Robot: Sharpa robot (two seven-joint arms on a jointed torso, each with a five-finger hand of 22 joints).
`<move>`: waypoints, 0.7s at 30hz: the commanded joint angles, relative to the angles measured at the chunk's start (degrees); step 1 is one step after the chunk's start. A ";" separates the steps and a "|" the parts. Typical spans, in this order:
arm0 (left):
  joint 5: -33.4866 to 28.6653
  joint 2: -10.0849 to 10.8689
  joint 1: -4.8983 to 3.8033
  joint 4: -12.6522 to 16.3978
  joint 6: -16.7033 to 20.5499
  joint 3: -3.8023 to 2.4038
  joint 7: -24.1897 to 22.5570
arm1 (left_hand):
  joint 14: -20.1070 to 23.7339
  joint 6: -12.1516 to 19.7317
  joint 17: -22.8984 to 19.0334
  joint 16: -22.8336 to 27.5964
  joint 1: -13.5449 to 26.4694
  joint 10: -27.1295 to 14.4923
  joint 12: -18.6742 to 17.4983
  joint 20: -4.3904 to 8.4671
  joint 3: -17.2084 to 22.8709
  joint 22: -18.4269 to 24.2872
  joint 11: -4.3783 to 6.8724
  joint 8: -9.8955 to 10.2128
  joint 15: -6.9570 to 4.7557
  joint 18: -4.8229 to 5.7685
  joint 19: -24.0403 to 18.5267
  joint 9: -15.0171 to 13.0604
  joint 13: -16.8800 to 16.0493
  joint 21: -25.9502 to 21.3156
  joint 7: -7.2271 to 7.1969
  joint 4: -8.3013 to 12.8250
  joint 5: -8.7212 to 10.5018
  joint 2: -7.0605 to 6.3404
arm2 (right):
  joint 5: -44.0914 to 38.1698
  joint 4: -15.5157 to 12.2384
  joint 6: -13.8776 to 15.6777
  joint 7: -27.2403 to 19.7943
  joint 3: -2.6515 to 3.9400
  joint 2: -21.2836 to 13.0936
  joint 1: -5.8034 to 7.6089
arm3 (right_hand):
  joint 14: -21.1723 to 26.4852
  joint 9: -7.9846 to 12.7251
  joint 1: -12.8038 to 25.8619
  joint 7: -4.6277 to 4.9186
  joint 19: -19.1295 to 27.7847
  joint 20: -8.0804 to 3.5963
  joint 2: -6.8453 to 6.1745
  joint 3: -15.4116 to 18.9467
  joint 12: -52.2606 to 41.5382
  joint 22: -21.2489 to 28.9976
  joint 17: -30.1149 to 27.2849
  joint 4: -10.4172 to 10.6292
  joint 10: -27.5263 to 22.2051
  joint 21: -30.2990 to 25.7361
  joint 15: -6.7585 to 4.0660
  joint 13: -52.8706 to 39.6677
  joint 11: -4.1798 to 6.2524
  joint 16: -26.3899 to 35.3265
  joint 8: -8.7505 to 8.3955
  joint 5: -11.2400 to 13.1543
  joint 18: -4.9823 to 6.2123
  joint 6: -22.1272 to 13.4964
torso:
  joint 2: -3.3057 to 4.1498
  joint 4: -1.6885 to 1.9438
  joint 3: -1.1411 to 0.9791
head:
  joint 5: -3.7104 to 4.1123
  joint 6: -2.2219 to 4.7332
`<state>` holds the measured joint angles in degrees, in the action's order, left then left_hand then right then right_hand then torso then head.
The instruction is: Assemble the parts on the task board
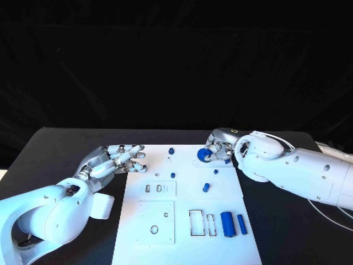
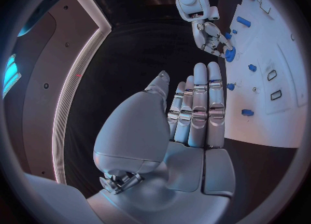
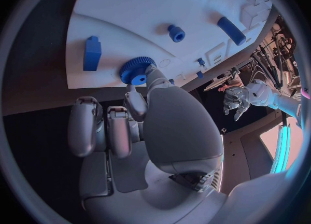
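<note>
The white task board (image 1: 188, 221) lies on the black table (image 1: 57, 149). At the board's far right corner the right hand (image 1: 216, 150) holds a round blue gear (image 1: 203, 155). The left hand (image 1: 117, 161) rests at the board's far left corner, fingers side by side and holding nothing. Two blue cylinders (image 1: 233, 223) lie side by side near the board's right edge, just beside a rectangular slot (image 1: 196, 222). A small blue peg (image 1: 171, 150) stands near the board's far edge.

left hand (image 1: 113, 162) hangs empty, fingers straight and side by side; right hand (image 1: 216, 150) curls its fingertips downward.
</note>
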<state>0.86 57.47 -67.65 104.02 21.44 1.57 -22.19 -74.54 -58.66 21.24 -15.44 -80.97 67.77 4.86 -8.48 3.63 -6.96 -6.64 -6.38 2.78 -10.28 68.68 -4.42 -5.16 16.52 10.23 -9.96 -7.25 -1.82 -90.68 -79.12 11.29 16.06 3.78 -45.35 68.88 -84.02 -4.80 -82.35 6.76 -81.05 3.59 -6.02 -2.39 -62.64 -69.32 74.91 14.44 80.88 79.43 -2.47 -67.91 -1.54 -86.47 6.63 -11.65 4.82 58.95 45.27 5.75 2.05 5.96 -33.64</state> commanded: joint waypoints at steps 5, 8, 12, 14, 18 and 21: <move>-0.13 -0.11 -0.06 0.06 -1.40 -0.04 0.01 | 0.41 -0.08 0.15 0.43 -0.51 -0.14 -0.35 -0.31 -0.07 0.07 -0.11 0.34 0.04 -0.13 0.19 0.06 0.01 -0.21 0.40 0.35 0.20 0.02 | -1.35 -0.10 -0.76 -0.33 -0.11 0.47 -0.31 | -4.86 0.07 -0.21 0.11 -0.40 -0.04 0.72 -0.58 -0.03 -0.37 9.21 -0.51 0.23 0.57 0.02 -0.30 -0.14 -0.38 -0.26 0.25 -0.81 0.29 | 0.01 0.07 0.04 | -0.04 -0.19; -0.13 -0.09 -0.06 0.06 -1.42 -0.04 0.06 | 0.41 -0.04 0.25 0.49 -0.54 -0.20 -0.44 -0.31 -0.09 0.08 -0.14 0.42 0.05 -0.13 0.21 0.07 0.02 -0.24 0.43 0.41 0.27 0.03 | -1.32 -0.05 -1.01 -0.66 -0.11 0.56 -0.34 | -4.92 0.00 -0.79 0.00 -0.55 -0.07 1.46 -1.58 -0.25 -0.86 9.61 -0.84 0.35 0.85 -0.06 -0.74 -0.02 -0.60 -0.05 -1.56 -0.88 1.11 | 0.04 0.03 0.02 | -0.12 -0.30; -0.13 -0.07 -0.06 0.06 -1.45 -0.04 0.17 | 0.42 0.01 0.34 0.54 -0.59 -0.25 -0.52 -0.32 -0.10 0.09 -0.18 0.50 0.06 -0.13 0.22 0.08 0.04 -0.26 0.49 0.46 0.31 0.04 | -1.05 0.03 -1.37 -1.14 -0.11 0.62 -0.36 | -5.04 -0.23 -2.81 -0.54 -0.80 -0.28 3.14 -4.13 -0.47 -1.61 10.28 -1.97 0.49 1.27 -0.40 -1.22 0.43 -0.97 0.38 -2.37 -1.00 2.82 | 0.02 0.02 0.00 | -0.13 -0.38; -0.13 -0.06 -0.06 0.06 -1.46 -0.04 0.21 | 0.42 0.02 0.37 0.55 -0.60 -0.26 -0.54 -0.32 -0.10 0.10 -0.19 0.52 0.06 -0.13 0.22 0.09 0.04 -0.27 0.50 0.48 0.32 0.04 | -0.92 0.06 -1.38 -1.27 -0.11 0.64 -0.36 | -5.07 -0.34 -3.30 -0.78 -0.87 -0.41 3.73 -5.15 -0.46 -1.81 10.46 -2.33 0.54 1.38 -0.55 -1.34 0.62 -1.07 0.56 -3.00 -1.03 3.57 | 0.00 0.02 0.01 | -0.12 -0.43; -0.13 -0.06 -0.06 0.07 -1.49 -0.04 0.29 | 0.42 0.04 0.41 0.58 -0.61 -0.28 -0.58 -0.32 -0.11 0.10 -0.20 0.55 0.07 -0.13 0.22 0.09 0.05 -0.28 0.54 0.50 0.34 0.04 | -0.91 -0.01 -0.20 -1.32 -0.11 0.71 -0.37 | -5.15 -0.60 -3.67 -1.25 -0.97 -0.67 4.22 -6.75 -0.67 -2.16 10.90 -3.00 0.77 1.59 -0.83 -1.73 0.98 -1.31 0.87 -3.19 -1.09 4.97 | 0.00 0.04 0.01 | -0.16 -0.45; -0.13 -0.06 -0.06 0.06 -1.54 -0.04 0.35 | 0.42 0.04 0.41 0.58 -0.61 -0.28 -0.58 -0.32 -0.11 0.10 -0.20 0.55 0.07 -0.13 0.22 0.09 0.05 -0.28 0.54 0.50 0.34 0.04 | -1.41 -0.50 2.07 -1.14 -0.11 0.71 -0.37 | -5.20 -0.82 -3.74 -1.57 -1.14 -0.89 4.37 -7.92 -0.82 -2.63 11.21 -3.57 0.96 1.84 -1.06 -2.03 1.25 -1.48 1.01 -3.41 -1.18 5.86 | -0.04 0.06 -0.02 | -0.16 -0.38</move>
<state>0.85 57.49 -67.65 104.00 21.14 1.57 -21.77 -74.54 -58.65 21.60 -15.09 -80.96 67.77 4.61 -8.48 3.46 -6.91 -6.65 -6.15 2.78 -10.28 68.68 -4.42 -5.16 16.52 10.23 -9.80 -7.25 -1.82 -91.00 -79.41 11.90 14.94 3.84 -44.64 68.77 -83.93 -4.58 -83.58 6.57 -81.87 2.77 -4.83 -9.97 -63.19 -71.85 74.95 10.94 80.85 81.10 -3.18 -69.92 -1.54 -87.65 6.44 -14.64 4.83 61.02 45.28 5.79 2.05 5.82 -34.07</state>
